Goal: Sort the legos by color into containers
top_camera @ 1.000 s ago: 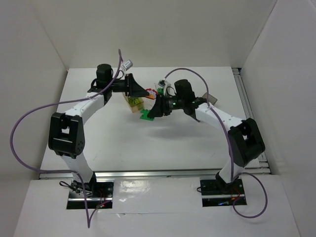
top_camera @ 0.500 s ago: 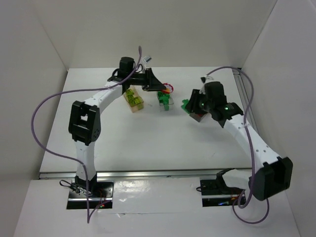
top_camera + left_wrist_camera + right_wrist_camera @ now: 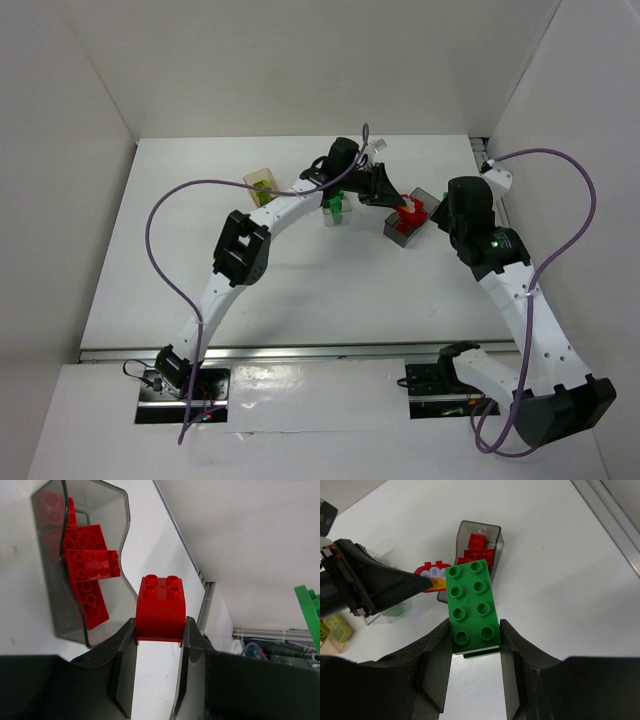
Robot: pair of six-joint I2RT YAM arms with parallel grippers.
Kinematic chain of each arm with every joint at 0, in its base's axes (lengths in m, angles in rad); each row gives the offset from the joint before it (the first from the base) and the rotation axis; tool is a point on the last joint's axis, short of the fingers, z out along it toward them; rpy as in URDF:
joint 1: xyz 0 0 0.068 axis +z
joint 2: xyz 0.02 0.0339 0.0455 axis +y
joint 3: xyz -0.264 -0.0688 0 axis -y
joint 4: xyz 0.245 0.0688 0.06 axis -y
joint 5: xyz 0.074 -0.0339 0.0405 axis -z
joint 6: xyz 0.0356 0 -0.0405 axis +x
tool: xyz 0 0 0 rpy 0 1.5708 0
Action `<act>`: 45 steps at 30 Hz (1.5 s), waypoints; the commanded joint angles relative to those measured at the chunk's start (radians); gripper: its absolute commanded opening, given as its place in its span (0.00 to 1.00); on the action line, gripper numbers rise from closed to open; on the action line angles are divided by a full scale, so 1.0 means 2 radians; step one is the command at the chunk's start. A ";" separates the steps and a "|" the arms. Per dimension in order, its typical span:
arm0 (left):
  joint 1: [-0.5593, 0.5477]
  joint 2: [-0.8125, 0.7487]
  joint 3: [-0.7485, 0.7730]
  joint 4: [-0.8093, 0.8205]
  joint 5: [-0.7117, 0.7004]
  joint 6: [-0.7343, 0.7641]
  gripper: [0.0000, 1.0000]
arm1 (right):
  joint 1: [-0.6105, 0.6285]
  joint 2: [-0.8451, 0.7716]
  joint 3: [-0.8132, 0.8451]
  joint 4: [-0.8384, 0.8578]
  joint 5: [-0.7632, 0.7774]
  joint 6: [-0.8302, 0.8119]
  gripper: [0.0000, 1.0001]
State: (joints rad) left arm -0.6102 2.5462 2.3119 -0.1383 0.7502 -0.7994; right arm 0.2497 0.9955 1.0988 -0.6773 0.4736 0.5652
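Observation:
My left gripper (image 3: 160,630) is shut on a red lego (image 3: 160,607) with four studs on top. It hangs beside the smoky dark grey container (image 3: 90,625), which holds several red legos (image 3: 87,565). From above, the left gripper (image 3: 393,200) reaches over that dark container (image 3: 398,230). A green eight-stud lego (image 3: 472,605) is clamped in my right gripper (image 3: 475,630), just right of the dark container (image 3: 495,535). The clear container (image 3: 336,212) holds green legos. The orange-tan container (image 3: 262,184) stands at the left.
The left arm (image 3: 285,205) stretches across the table's back half, over the clear container. The left gripper's black body (image 3: 370,587) sits just left of the right gripper. A metal rail (image 3: 500,200) runs along the right table edge. White walls enclose the table.
The left arm swung right from the orange-tan container to the dark container, carrying the red lego. The right arm pulled back to the right, lifting the green lego higher.

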 commanded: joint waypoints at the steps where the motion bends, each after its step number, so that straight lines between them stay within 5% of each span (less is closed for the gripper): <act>1: 0.005 0.019 0.032 0.023 -0.025 -0.034 0.00 | -0.003 -0.015 0.022 -0.016 0.038 0.016 0.17; 5: 0.005 0.043 0.043 0.041 -0.012 -0.054 0.04 | -0.007 -0.039 0.016 -0.015 0.049 0.020 0.19; 9: 0.001 0.049 0.048 0.041 -0.002 -0.054 0.47 | -0.007 -0.039 0.011 -0.019 0.049 0.020 0.19; 10: 0.001 0.049 0.048 0.041 -0.002 -0.050 0.66 | -0.007 -0.035 0.016 -0.020 0.049 0.020 0.19; 13: 0.001 0.049 0.040 0.041 0.011 -0.044 0.80 | -0.007 -0.034 0.011 -0.014 0.040 0.020 0.19; 22: 0.001 -0.046 -0.001 0.009 0.021 0.005 0.84 | -0.007 -0.018 0.007 0.013 0.006 0.015 0.19; 24: 0.015 -0.093 -0.044 0.002 -0.001 0.025 0.67 | -0.007 -0.005 0.012 0.025 -0.020 -0.006 0.20; 25: 0.024 -0.119 -0.113 0.012 -0.001 0.025 0.47 | -0.007 0.002 0.012 0.036 -0.063 -0.015 0.20; 28: 0.069 -0.226 -0.267 0.064 0.016 0.020 0.40 | -0.012 0.030 0.018 0.090 -0.209 -0.050 0.20; 32: 0.143 -0.333 -0.422 0.116 0.077 0.020 0.66 | -0.017 0.050 -0.013 0.184 -0.384 -0.056 0.20; 33: 0.153 -0.347 -0.445 0.129 0.115 0.020 0.83 | -0.021 0.060 -0.019 0.203 -0.416 -0.046 0.20; 35: 0.164 -0.375 -0.500 0.160 0.154 0.014 0.92 | -0.021 0.071 -0.040 0.274 -0.505 -0.027 0.20; 38: 0.153 -0.391 -0.544 0.201 0.183 0.007 0.96 | -0.021 0.097 -0.068 0.401 -0.620 0.029 0.20; 41: 0.146 -0.409 -0.594 0.301 0.191 -0.043 0.96 | -0.011 0.123 -0.074 0.483 -0.654 0.074 0.20; 45: 0.146 -0.414 -0.608 0.381 0.208 -0.081 0.94 | 0.000 0.144 -0.066 0.496 -0.679 0.079 0.20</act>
State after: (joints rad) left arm -0.3336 1.7710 1.0840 0.3828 1.0927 -0.8989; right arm 0.2310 1.2751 0.9398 0.1150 -0.7368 0.6735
